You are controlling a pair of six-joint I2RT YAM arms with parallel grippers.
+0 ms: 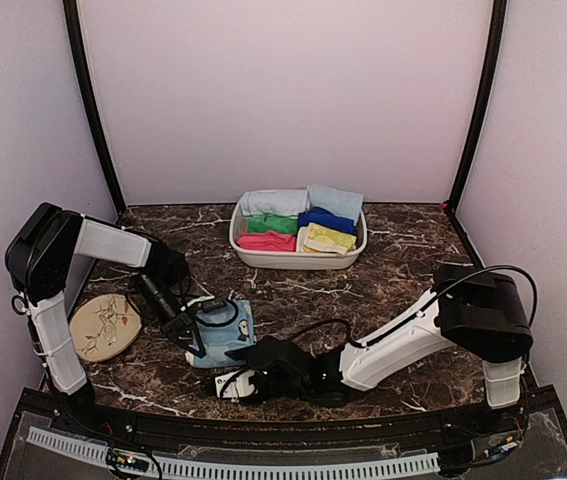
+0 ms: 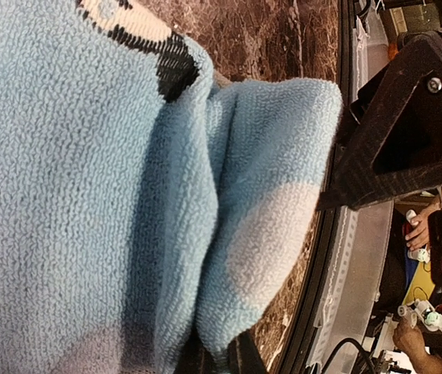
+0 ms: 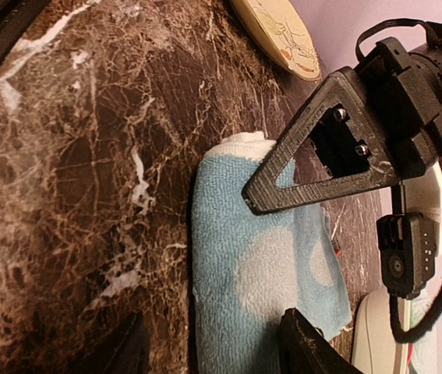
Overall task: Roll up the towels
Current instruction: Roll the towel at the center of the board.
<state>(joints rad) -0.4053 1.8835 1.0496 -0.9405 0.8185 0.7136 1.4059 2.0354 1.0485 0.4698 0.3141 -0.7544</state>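
One medium-blue terry towel with cream spots (image 1: 228, 335) lies bunched on the dark marble table (image 1: 403, 250). The left gripper (image 1: 191, 328) pinches its left edge tight, and the right gripper (image 1: 225, 384) straddles its near edge, fingers apart. Six rolled towels (image 1: 281, 224) fill one white oval tub (image 1: 298, 262).

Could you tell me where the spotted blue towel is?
The spotted towel lies front-left in the top view, right of the plate, pinched by the left gripper.

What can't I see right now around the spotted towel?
Top view: the right gripper covers its own jaws beside the spotted towel.
Left wrist view: towel fills most of the frame, covering the table beneath it.
Right wrist view: bottom edge cuts off the towel's near end.
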